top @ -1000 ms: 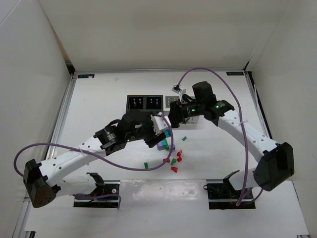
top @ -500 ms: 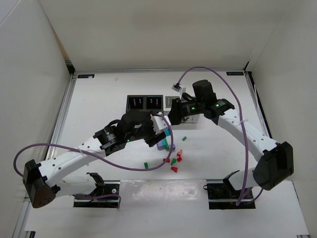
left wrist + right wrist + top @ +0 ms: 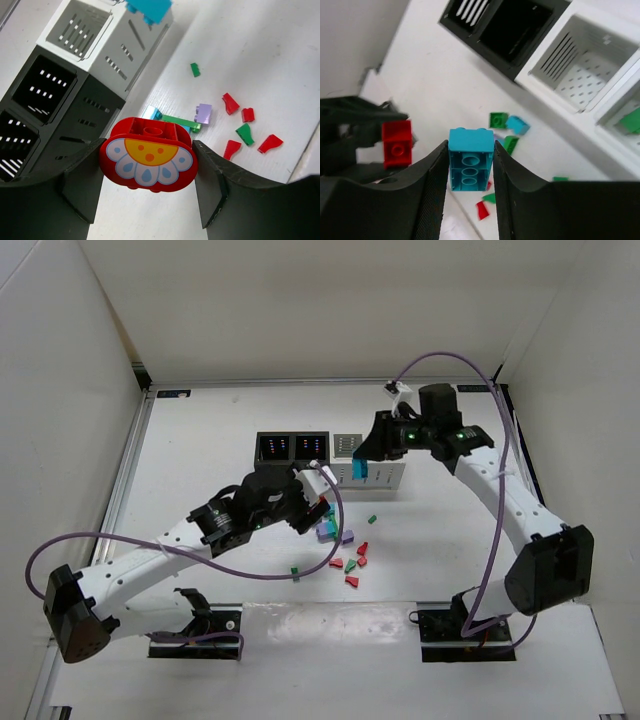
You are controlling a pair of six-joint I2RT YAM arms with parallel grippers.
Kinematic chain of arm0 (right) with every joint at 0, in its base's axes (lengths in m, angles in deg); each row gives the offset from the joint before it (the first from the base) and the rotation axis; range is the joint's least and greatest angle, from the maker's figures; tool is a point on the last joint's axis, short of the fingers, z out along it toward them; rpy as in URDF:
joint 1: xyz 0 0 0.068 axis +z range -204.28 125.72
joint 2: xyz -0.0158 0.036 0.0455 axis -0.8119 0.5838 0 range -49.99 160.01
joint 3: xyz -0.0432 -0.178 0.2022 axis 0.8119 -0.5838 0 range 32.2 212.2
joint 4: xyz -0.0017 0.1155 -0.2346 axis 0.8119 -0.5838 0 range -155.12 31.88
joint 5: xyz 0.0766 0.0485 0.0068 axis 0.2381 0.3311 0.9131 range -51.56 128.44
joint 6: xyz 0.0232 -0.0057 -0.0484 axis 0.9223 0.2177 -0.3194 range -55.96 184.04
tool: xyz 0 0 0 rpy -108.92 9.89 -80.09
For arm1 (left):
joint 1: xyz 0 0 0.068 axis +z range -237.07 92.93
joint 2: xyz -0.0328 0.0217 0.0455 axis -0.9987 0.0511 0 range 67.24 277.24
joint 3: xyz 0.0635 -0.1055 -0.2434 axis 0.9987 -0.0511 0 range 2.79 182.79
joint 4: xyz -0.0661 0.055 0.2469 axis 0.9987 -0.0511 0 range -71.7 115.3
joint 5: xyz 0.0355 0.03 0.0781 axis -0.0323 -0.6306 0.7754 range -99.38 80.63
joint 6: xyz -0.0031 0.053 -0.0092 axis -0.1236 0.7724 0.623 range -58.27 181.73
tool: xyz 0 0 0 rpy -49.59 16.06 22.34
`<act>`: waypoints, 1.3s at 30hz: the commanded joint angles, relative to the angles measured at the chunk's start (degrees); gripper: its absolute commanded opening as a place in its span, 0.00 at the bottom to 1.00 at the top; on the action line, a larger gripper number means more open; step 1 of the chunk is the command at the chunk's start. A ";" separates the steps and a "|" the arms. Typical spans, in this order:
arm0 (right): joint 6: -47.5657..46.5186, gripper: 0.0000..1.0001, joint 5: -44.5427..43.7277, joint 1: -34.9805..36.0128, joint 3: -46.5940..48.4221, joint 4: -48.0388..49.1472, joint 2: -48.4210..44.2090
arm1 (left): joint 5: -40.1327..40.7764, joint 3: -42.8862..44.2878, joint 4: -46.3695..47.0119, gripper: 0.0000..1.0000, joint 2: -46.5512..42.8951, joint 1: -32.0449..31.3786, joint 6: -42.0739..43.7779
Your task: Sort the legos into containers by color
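My left gripper (image 3: pixel 316 502) is shut on a red brick with a flower print (image 3: pixel 148 161), held above the table just in front of the black bins (image 3: pixel 45 95). My right gripper (image 3: pixel 362 462) is shut on a teal-blue brick (image 3: pixel 470 159), held in the air by the front of the white bins (image 3: pixel 349 445); the brick also shows in the top view (image 3: pixel 359 469). Loose red (image 3: pixel 350 565), green (image 3: pixel 371 519) and purple bricks (image 3: pixel 325 533) lie in front of the row. The right white bin (image 3: pixel 607 142) holds a green brick (image 3: pixel 631 120).
The two black bins (image 3: pixel 290 447) and the two white bins stand joined in a row at mid-table. A lone green brick (image 3: pixel 295 571) lies nearer the arm bases. White walls close in the table on three sides.
My right gripper has risen and swung right and back with the teal-blue brick. My left gripper has drawn slightly left, still holding the red brick.
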State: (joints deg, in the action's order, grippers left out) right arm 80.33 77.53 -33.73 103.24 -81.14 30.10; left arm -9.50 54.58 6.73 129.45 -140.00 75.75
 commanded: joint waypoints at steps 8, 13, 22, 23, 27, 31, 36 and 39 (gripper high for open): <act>-6.19 0.00 -46.44 12.04 6.92 11.75 9.81 | 9.42 4.63 0.20 0.47 2.65 4.06 -8.30; -4.26 0.00 -51.04 11.79 4.45 20.65 11.75 | 12.16 5.43 -0.15 0.47 3.35 5.20 -11.12; -7.15 0.00 -59.47 15.91 1.13 24.24 13.51 | 20.50 8.31 -2.08 0.50 5.11 5.55 -17.09; -7.15 0.00 -62.09 16.61 0.42 26.00 13.42 | 22.69 8.76 -2.87 0.50 6.24 5.55 -19.79; -6.54 0.09 -62.47 16.97 -1.70 27.95 13.16 | 27.27 13.06 -6.82 0.50 8.88 5.73 -23.86; -5.57 0.31 -61.77 16.89 -1.70 28.04 13.25 | 33.75 16.85 -10.77 0.51 11.17 5.82 -30.01; -5.13 0.67 -60.02 17.15 -2.05 26.72 12.10 | 38.09 21.94 -14.04 0.51 15.82 6.08 -36.43; -5.48 0.82 -58.09 16.54 -1.26 24.35 11.49 | 38.18 23.97 -14.21 0.51 18.20 5.99 -37.57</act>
State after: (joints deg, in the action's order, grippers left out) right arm 74.76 18.12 -16.72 101.30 -56.86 43.48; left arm 25.50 75.82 -5.34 146.57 -134.23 42.07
